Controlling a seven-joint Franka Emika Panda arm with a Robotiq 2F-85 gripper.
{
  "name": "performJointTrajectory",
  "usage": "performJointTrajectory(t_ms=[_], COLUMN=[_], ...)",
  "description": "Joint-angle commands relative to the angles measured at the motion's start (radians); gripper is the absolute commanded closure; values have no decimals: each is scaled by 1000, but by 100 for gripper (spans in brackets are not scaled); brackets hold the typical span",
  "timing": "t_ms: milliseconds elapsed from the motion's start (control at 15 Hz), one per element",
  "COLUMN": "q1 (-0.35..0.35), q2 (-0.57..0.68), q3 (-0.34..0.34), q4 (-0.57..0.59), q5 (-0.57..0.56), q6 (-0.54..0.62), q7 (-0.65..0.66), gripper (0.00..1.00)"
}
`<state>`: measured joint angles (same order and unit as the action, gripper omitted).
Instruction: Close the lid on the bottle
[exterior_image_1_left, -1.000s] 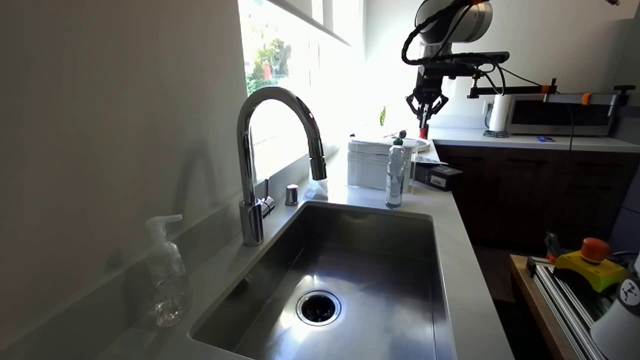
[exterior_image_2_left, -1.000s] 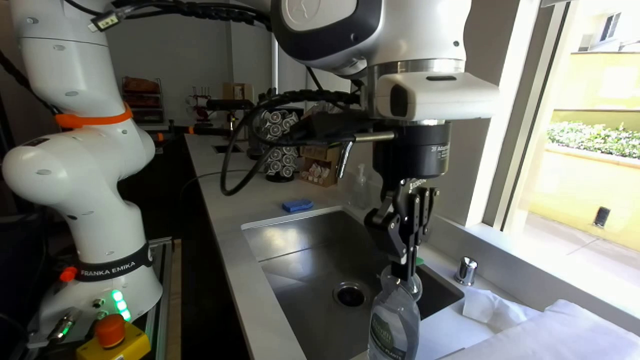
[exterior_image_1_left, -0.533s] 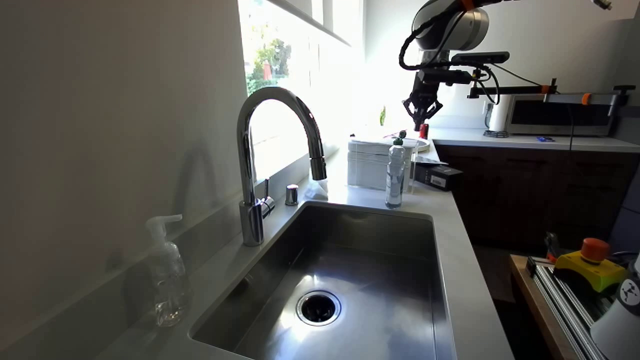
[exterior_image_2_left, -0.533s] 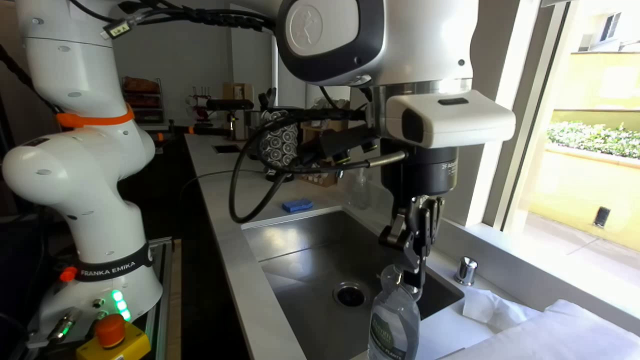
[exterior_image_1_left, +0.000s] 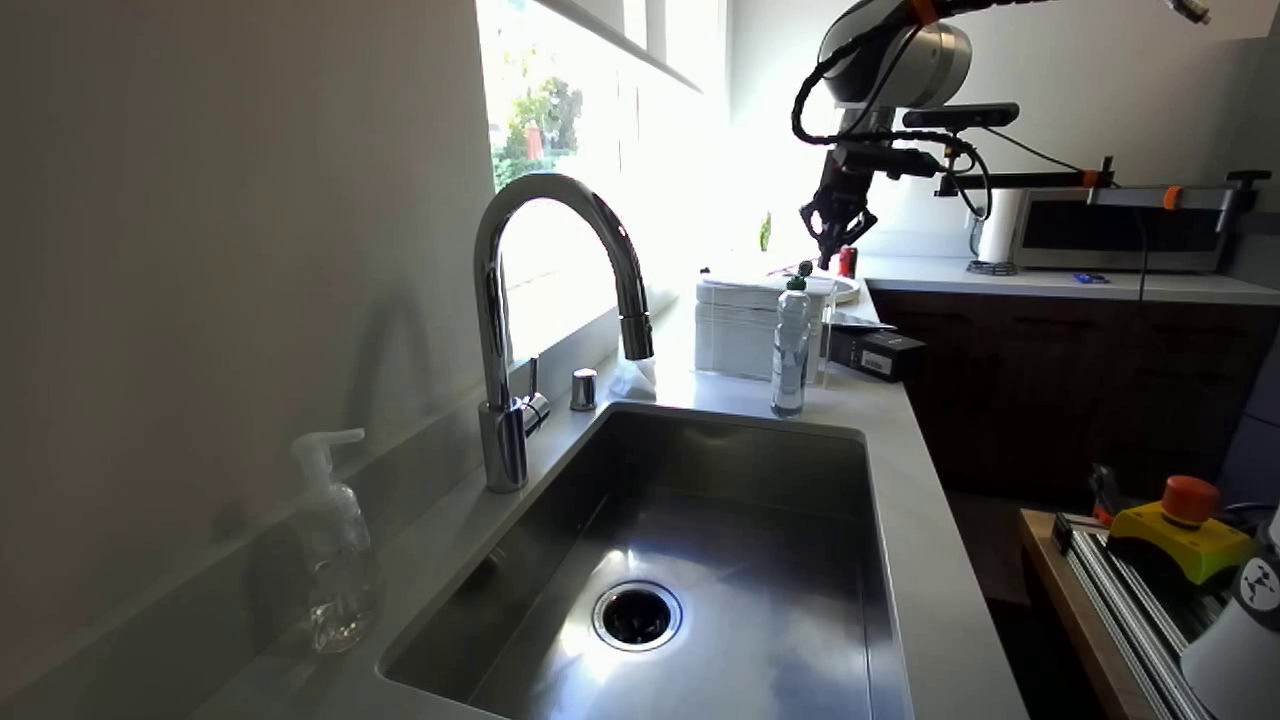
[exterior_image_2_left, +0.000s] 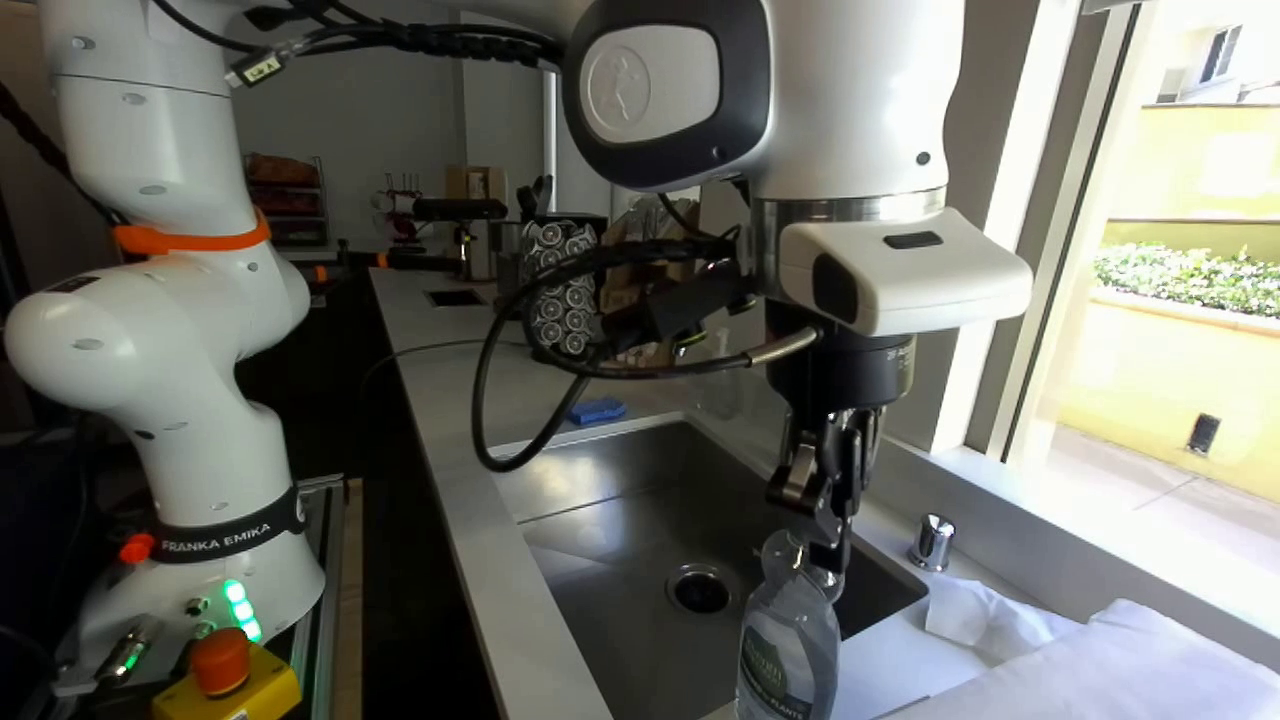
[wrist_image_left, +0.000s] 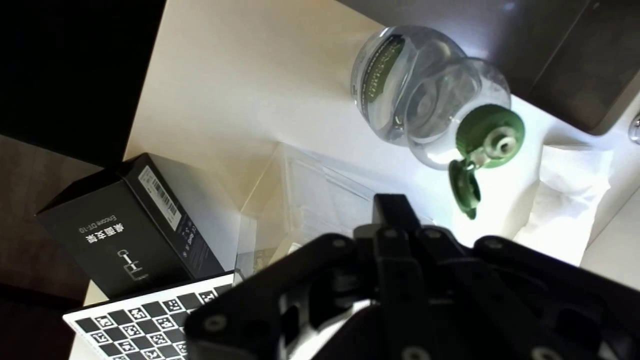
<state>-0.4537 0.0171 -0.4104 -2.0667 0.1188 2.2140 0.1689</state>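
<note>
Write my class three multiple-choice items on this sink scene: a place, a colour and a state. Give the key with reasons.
1. Relative to the sink, the bottle stands: A) inside it; B) on the counter beside it; C) underneath it.
2. The bottle's cap is: A) green; B) orange; C) blue.
3. The cap's lid is: A) missing; B) snapped shut; C) swung open.

1 B: an exterior view shows the bottle's base on the counter.
2 A: the wrist view shows a green cap.
3 C: there, the lid juts aside, leaving the spout uncovered.
</note>
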Motion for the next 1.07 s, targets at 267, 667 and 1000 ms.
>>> performJointTrajectory(t_ms=[267, 667, 1000], q1=[15, 20, 24], q2=[10, 10, 12], q3=[-2, 0, 3], q4=[11, 21, 21], q5=[105, 134, 138], q6=[20, 19, 14], q7=[-68, -88, -102], gripper=[100, 100, 100])
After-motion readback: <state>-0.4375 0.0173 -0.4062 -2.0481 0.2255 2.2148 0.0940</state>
